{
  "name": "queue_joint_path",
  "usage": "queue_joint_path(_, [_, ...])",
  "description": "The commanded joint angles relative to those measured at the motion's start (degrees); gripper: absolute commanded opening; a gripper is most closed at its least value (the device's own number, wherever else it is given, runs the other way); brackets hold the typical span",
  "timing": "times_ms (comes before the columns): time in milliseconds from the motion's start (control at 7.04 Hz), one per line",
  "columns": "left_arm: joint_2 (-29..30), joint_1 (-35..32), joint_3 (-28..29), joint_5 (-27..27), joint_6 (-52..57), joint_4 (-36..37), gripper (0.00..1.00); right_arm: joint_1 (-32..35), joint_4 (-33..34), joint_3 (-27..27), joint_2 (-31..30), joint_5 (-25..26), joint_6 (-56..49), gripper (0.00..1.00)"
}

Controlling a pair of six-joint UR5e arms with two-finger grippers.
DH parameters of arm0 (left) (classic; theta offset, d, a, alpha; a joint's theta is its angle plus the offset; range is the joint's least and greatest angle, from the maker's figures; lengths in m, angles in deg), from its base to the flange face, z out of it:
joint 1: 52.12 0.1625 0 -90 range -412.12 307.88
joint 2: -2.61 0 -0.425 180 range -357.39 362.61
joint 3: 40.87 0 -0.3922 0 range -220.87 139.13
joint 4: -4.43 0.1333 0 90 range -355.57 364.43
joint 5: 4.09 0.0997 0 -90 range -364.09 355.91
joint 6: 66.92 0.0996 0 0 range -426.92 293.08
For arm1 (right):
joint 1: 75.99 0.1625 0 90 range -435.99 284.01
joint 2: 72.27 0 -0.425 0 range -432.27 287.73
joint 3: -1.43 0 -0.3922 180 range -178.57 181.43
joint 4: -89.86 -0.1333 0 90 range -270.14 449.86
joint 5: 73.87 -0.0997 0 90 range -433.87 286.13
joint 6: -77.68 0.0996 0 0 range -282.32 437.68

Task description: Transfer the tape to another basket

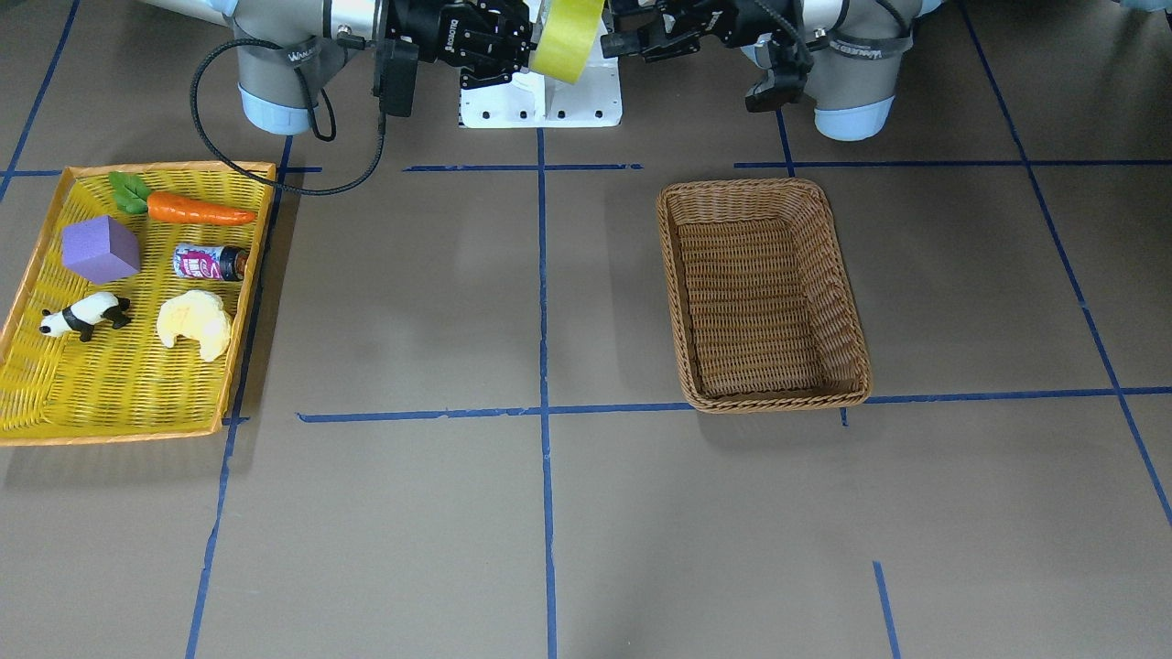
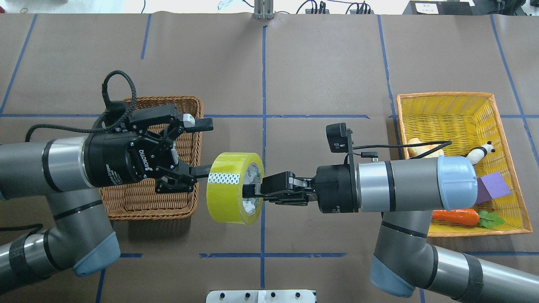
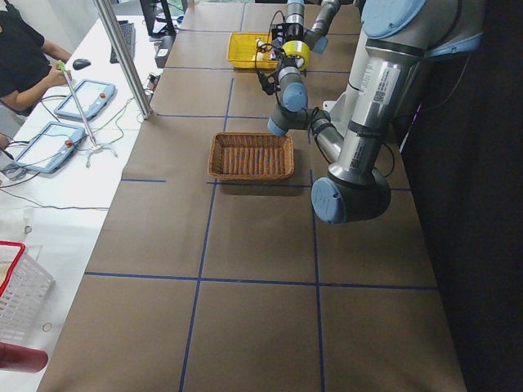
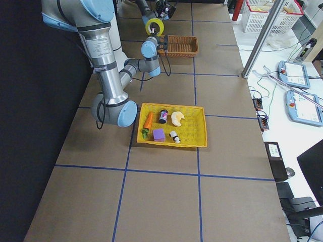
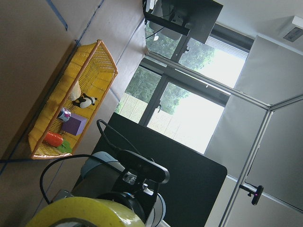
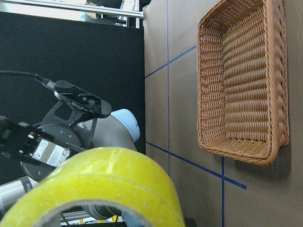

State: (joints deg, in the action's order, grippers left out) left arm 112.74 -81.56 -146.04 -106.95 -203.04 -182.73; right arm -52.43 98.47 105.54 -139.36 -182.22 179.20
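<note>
The tape [image 2: 230,188], a wide yellow-green roll with a pale core, hangs in the air over the table's middle. My right gripper [image 2: 252,190] is shut on its wall, with a finger inside the core. My left gripper [image 2: 208,147] is open just to the left of the roll, its lower finger close to the roll's side. The brown wicker basket [image 2: 168,101] lies under the left gripper and holds nothing. In the front view the tape [image 1: 568,37] is at the top edge between both grippers. The roll fills the bottom of the right wrist view [image 6: 104,179].
A shallow yellow tray [image 1: 165,167] with an orange rim holds a carrot [image 1: 197,210], a purple block [image 1: 101,249], a small bottle [image 1: 209,263], a toy panda [image 1: 84,316] and a pale croissant toy [image 1: 194,325]. The white robot base [image 1: 540,105] is behind the tape.
</note>
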Motion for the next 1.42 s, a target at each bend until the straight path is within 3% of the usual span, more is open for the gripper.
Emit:
queue_joint_path(0, [1.0,1.8,0.0,0.6,0.2,0.0,1.00,-1.0,0.0,-0.1,0.0,1.6,0.0,0.01])
queue_joint_path(426, [1.8,2.6,0.2,0.7,0.1,0.1,1.00,-1.2,0.0,-0.1,0.0,1.6,-0.1,0.01])
queue_joint_path(568, [1.8,2.6,0.2,0.6,0.1,0.1,0.94,-1.2,-0.1,-0.1,0.0,1.6,-0.1,0.02])
queue_joint_path(710, [1.8,2.7,0.2,0.6,-0.3,0.0,0.62,-1.3,-0.1,-0.1,0.0,2.0,-0.4,0.04])
queue_joint_path(852, [1.8,2.8,0.4,0.9,-0.2,-0.1,0.22,-1.3,-0.1,-0.1,0.0,2.2,-0.4,0.27])
queue_joint_path(994, [1.8,2.9,0.3,0.9,-0.2,-0.1,0.06,-1.3,-0.1,-0.1,0.0,2.4,-0.4,0.97])
queue_joint_path(1278, [1.8,2.9,0.2,0.8,-0.5,-0.1,0.00,-1.9,-1.0,-0.1,-0.1,3.1,-0.4,1.00])
